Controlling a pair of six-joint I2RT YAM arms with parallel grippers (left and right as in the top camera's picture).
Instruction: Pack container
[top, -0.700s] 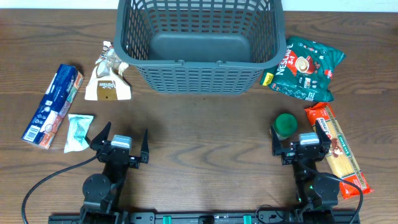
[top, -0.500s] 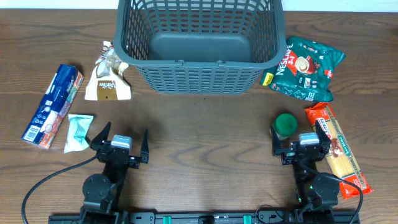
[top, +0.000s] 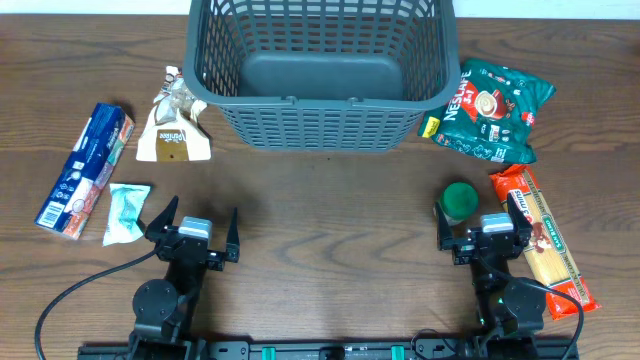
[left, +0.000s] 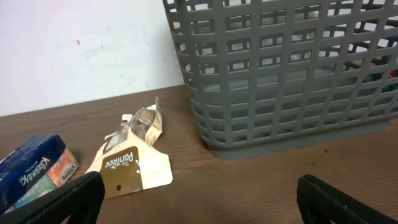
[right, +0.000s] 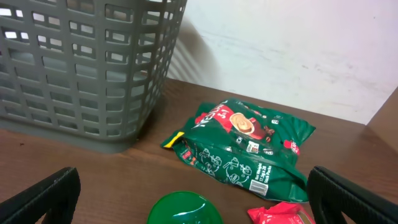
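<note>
The dark grey slotted basket (top: 318, 72) stands empty at the back middle; it also shows in the left wrist view (left: 286, 74) and the right wrist view (right: 81, 68). My left gripper (top: 192, 228) is open and empty near the front edge, left of centre. My right gripper (top: 484, 226) is open and empty at the front right, with a green round lid (top: 460, 199) just ahead of it (right: 185, 210). A tan Panfree packet (top: 172, 135) (left: 127, 165) lies left of the basket. A green Nescafe bag (top: 492, 110) (right: 245, 146) lies to its right.
A blue Kleenex pack (top: 85, 168) (left: 34, 165) and a small pale teal packet (top: 127, 212) lie at the far left. A red and orange spaghetti packet (top: 545, 240) lies along the right of my right gripper. A white wall rises behind the table.
</note>
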